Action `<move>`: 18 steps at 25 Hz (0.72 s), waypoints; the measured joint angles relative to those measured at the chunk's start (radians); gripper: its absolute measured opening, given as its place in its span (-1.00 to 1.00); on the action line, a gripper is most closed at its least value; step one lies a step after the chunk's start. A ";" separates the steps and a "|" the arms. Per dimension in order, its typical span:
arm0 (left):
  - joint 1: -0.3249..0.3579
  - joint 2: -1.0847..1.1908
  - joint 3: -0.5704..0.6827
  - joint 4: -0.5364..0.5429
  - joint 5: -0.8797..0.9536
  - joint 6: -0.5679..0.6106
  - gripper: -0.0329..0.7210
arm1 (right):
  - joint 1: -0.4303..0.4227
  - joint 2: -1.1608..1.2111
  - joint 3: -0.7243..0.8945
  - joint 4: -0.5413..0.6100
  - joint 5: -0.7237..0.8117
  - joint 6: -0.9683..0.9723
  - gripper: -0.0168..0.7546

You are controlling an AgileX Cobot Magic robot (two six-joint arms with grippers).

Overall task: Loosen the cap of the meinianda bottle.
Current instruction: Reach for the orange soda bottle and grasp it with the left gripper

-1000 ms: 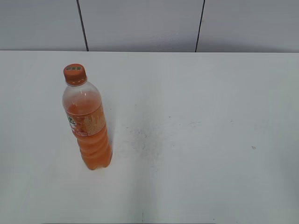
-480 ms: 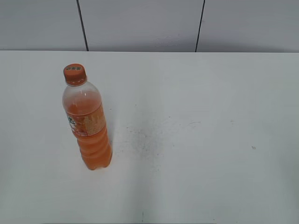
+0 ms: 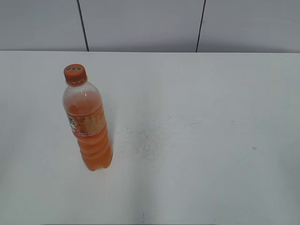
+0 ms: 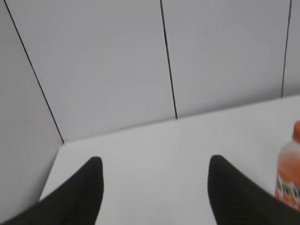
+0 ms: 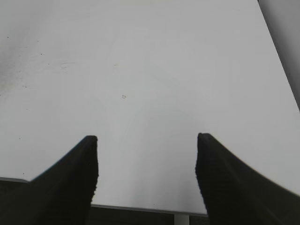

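The meinianda bottle (image 3: 89, 126) stands upright on the left part of the white table (image 3: 197, 122), with orange drink, an orange label and a ribbed lower body. Its orange cap (image 3: 74, 74) sits on the neck. No gripper shows in the exterior view. In the left wrist view my left gripper (image 4: 154, 161) is open and empty, and the bottle (image 4: 288, 173) shows at the right edge, apart from the fingers. In the right wrist view my right gripper (image 5: 146, 139) is open and empty over bare table near the front edge; the bottle is out of that view.
A grey panelled wall (image 3: 140, 23) with dark seams stands behind the table. Faint dark scuffs (image 3: 145, 140) mark the table's middle. The table's front edge (image 5: 140, 206) shows in the right wrist view.
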 joint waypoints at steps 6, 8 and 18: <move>0.000 0.190 0.166 0.026 -0.448 0.001 0.24 | 0.000 0.000 0.000 0.000 0.000 0.000 0.32; 0.000 0.273 0.202 0.029 -0.548 0.001 0.24 | 0.000 0.000 0.000 0.000 0.000 0.000 0.32; -0.003 0.623 0.208 0.004 -0.802 -0.024 0.24 | 0.000 0.000 0.000 0.000 0.000 0.000 0.32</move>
